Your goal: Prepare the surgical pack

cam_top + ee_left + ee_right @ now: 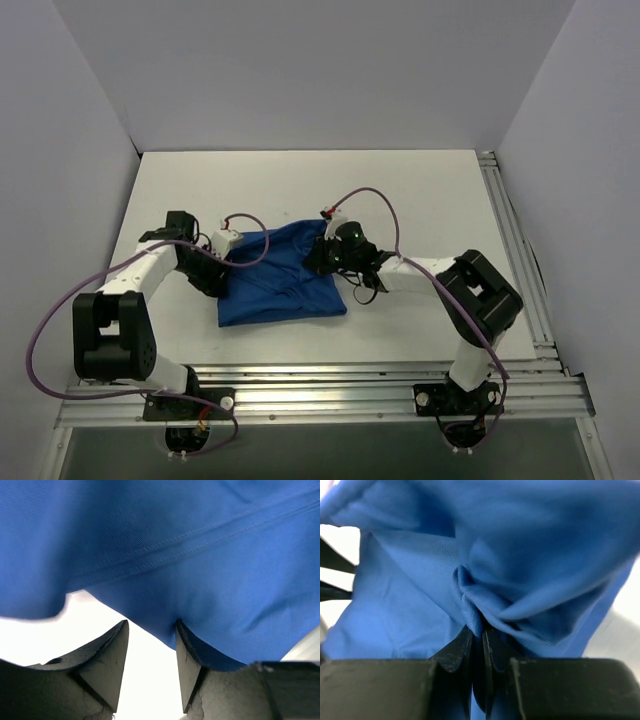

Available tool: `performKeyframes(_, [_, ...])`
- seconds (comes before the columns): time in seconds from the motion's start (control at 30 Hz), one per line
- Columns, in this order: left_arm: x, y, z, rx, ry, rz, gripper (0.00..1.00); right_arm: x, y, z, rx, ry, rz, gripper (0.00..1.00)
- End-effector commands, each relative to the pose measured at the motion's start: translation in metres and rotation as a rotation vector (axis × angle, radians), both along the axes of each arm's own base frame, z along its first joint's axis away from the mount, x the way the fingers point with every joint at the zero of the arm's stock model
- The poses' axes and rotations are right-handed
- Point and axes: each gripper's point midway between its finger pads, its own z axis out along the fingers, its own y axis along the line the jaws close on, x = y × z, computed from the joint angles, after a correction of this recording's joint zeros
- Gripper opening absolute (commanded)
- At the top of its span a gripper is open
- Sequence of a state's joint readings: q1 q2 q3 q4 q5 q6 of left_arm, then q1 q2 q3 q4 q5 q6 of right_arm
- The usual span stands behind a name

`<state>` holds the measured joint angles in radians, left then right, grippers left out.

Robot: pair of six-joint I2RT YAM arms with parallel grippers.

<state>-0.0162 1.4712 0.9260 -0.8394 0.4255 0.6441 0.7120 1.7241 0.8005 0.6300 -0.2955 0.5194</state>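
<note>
The surgical pack is a royal-blue cloth drape (285, 275) bunched into a rumpled parcel in the middle of the white table (300, 190). My left gripper (222, 262) sits at the parcel's left edge. In the left wrist view this gripper (151, 625) is open, bare table shows between its fingers (107, 660), and the drape (200, 555) shows behind the tip of the right one. My right gripper (325, 255) is at the parcel's upper right corner. The right wrist view shows it (477, 630) shut on a pinched fold of the drape (470, 595).
Grey walls close in the table on three sides. Aluminium rails run along the right side (505, 220) and the near edge (330, 385). Purple cables (375, 195) loop above both arms.
</note>
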Motion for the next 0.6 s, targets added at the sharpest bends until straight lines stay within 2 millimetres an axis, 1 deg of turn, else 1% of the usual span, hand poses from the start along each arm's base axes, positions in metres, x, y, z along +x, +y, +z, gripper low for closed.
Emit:
performKeyframes(0.0, [0.083,0.002,0.026,0.012,-0.248,0.042,0.50,0.029,-0.040,-0.052,-0.312,0.015,-0.031,0.00])
performKeyframes(0.03, [0.087,0.001,0.029,0.003,-0.249,0.037,0.50,0.041,-0.032,-0.045,-0.319,-0.018,-0.009,0.00])
performKeyframes(0.07, [0.085,0.000,0.031,-0.002,-0.232,0.022,0.51,0.043,-0.033,-0.045,-0.335,-0.017,0.003,0.00])
performKeyframes(0.1, [0.090,-0.001,0.041,-0.008,-0.252,0.011,0.53,0.046,-0.033,-0.041,-0.344,-0.028,0.008,0.00])
performKeyframes(0.13, [0.090,-0.001,0.048,-0.018,-0.269,-0.020,0.54,0.047,-0.032,-0.037,-0.351,-0.042,0.020,0.00])
performKeyframes(0.17, [0.081,-0.003,0.060,-0.028,-0.269,-0.046,0.57,0.046,-0.034,-0.037,-0.370,-0.062,0.047,0.00])
performKeyframes(0.2, [0.083,-0.006,0.078,-0.038,-0.302,-0.073,0.63,0.045,-0.036,-0.034,-0.375,-0.077,0.058,0.00])
performKeyframes(0.23, [0.080,-0.010,0.097,-0.057,-0.347,-0.126,0.66,0.040,-0.039,-0.038,-0.386,-0.078,0.075,0.00])
performKeyframes(0.27, [0.069,-0.012,0.106,-0.070,-0.327,-0.148,0.69,0.036,-0.040,-0.039,-0.393,-0.088,0.108,0.00])
performKeyframes(0.3, [0.068,-0.016,0.120,-0.080,-0.352,-0.165,0.72,0.035,-0.041,-0.040,-0.393,-0.093,0.119,0.00])
performKeyframes(0.33, [0.075,-0.021,0.144,-0.088,-0.415,-0.174,0.79,0.031,-0.042,-0.042,-0.396,-0.093,0.136,0.00])
performKeyframes(0.37, [0.077,-0.032,0.159,-0.092,-0.461,-0.196,0.82,0.025,-0.042,-0.047,-0.395,-0.087,0.161,0.00])
performKeyframes(0.4, [0.081,-0.040,0.169,-0.092,-0.494,-0.210,0.85,0.023,-0.043,-0.050,-0.398,-0.085,0.174,0.00])
performKeyframes(0.43, [0.092,-0.047,0.178,-0.069,-0.544,-0.211,0.89,0.023,-0.043,-0.052,-0.396,-0.083,0.176,0.00])
performKeyframes(0.47, [0.091,-0.070,0.178,-0.068,-0.556,-0.267,0.90,0.021,-0.042,-0.054,-0.386,-0.085,0.181,0.00])
performKeyframes(0.5, [0.096,-0.081,0.177,-0.056,-0.576,-0.287,0.90,0.019,-0.039,-0.055,-0.366,-0.075,0.188,0.00])
performKeyframes(0.53, [0.114,-0.086,0.169,-0.015,-0.611,-0.270,0.90,0.018,-0.038,-0.055,-0.352,-0.072,0.191,0.00])
performKeyframes(0.57, [0.121,-0.092,0.164,-0.001,-0.625,-0.270,0.90,0.020,-0.034,-0.053,-0.327,-0.084,0.189,0.00])
